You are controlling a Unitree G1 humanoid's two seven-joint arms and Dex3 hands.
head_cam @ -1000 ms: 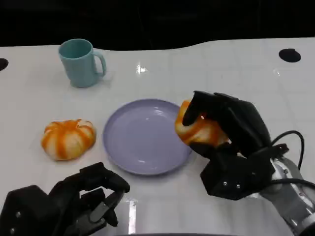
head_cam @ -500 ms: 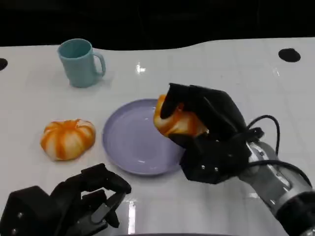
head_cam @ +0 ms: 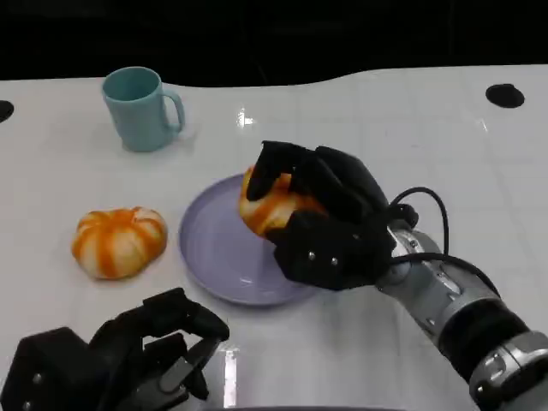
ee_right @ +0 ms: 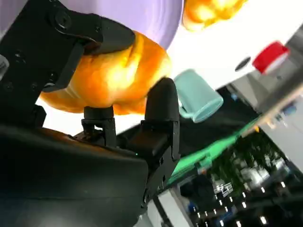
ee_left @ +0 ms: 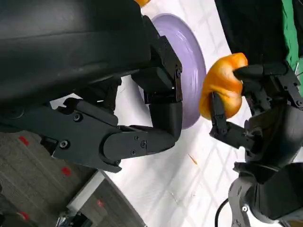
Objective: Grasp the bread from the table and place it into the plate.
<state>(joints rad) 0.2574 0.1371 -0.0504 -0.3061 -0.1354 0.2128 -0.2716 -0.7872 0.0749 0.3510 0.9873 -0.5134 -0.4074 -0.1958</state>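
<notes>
My right hand (head_cam: 330, 224) grips a glossy orange bread roll (head_cam: 265, 207) and holds it over the right part of the lavender plate (head_cam: 210, 248). Whether the roll touches the plate I cannot tell. The right wrist view shows the roll (ee_right: 109, 78) squeezed between the fingers (ee_right: 161, 106) with the plate (ee_right: 151, 19) behind it. In the left wrist view the held roll (ee_left: 222, 87) hangs just past the plate's rim (ee_left: 189, 71). My left hand (head_cam: 120, 360) rests at the near left edge, fingers curled, holding nothing.
An orange-and-white striped bun (head_cam: 118, 241) lies left of the plate. At the back left stands a teal mug (head_cam: 141, 109). There is a dark round hole (head_cam: 503, 96) in the white table at the far right. The near table edge runs under my left hand.
My right hand has carried the roll leftward, from the plate's right rim to over the plate. The left hand has stayed where it was.
</notes>
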